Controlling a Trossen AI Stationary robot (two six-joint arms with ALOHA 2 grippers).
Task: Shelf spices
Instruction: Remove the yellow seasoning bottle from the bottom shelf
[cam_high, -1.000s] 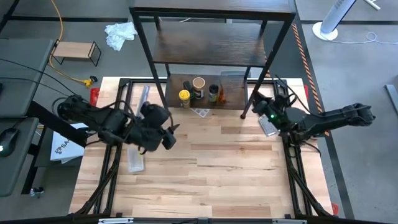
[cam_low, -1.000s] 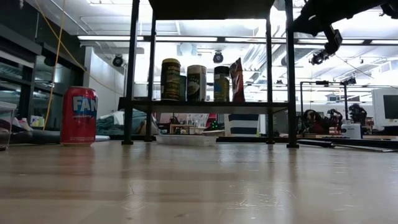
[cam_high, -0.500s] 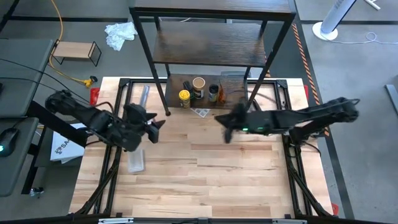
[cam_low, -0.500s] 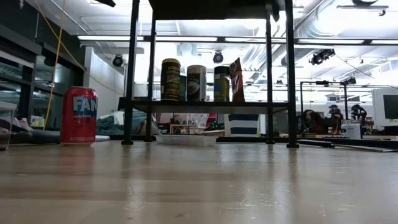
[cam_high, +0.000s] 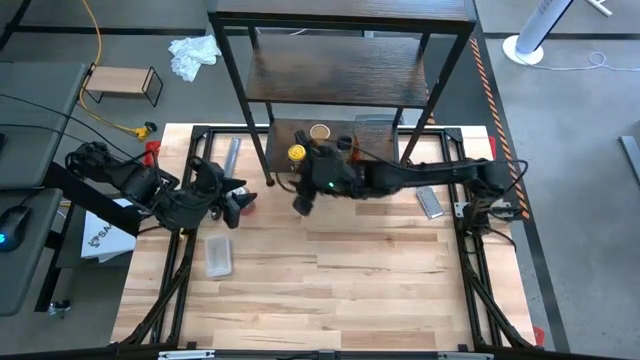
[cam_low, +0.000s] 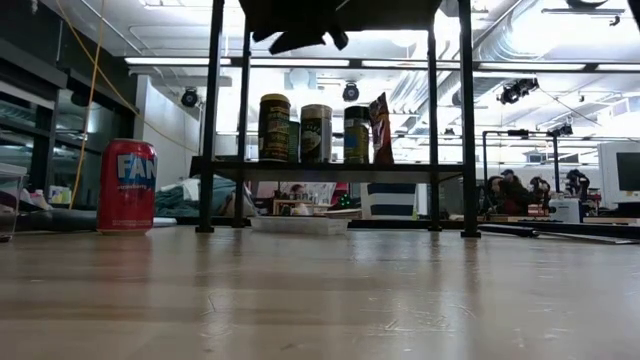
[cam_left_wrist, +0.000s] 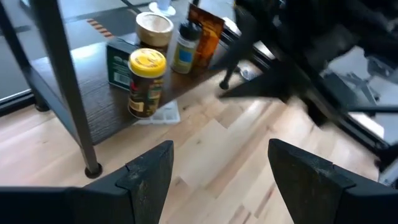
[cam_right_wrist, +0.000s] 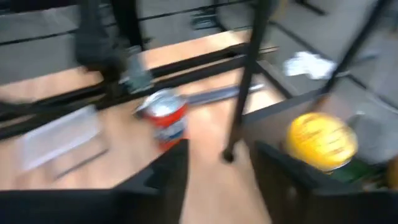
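The spices stand on the shelf's lowest board (cam_high: 375, 150): a yellow-lidded jar (cam_left_wrist: 146, 81), a tan-lidded jar (cam_left_wrist: 154, 28), a greenish jar (cam_left_wrist: 185, 46) and a dark box (cam_left_wrist: 118, 62). They show in a row in the low view (cam_low: 315, 130). My right gripper (cam_high: 300, 198) hangs open above the table just in front of the yellow-lidded jar (cam_right_wrist: 320, 140), its fingers (cam_right_wrist: 165, 180) apart with nothing between them. My left gripper (cam_high: 237, 197) stands open at the table's left, near the shelf's left leg, and holds nothing.
A red can (cam_right_wrist: 165, 118) stands on the table left of the shelf, also seen in the low view (cam_low: 127, 185). A flat clear plastic piece (cam_high: 218, 255) lies near the left edge. A grey flat item (cam_high: 430, 200) lies at the right. The shelf's thin black legs (cam_high: 268, 180) stand on the table.
My right gripper has swept from the table's right side toward the left, along the front of the shelf, rolling as it went, and now hangs before the spices. My left gripper has drawn back toward the table's left edge. The spices have kept still.
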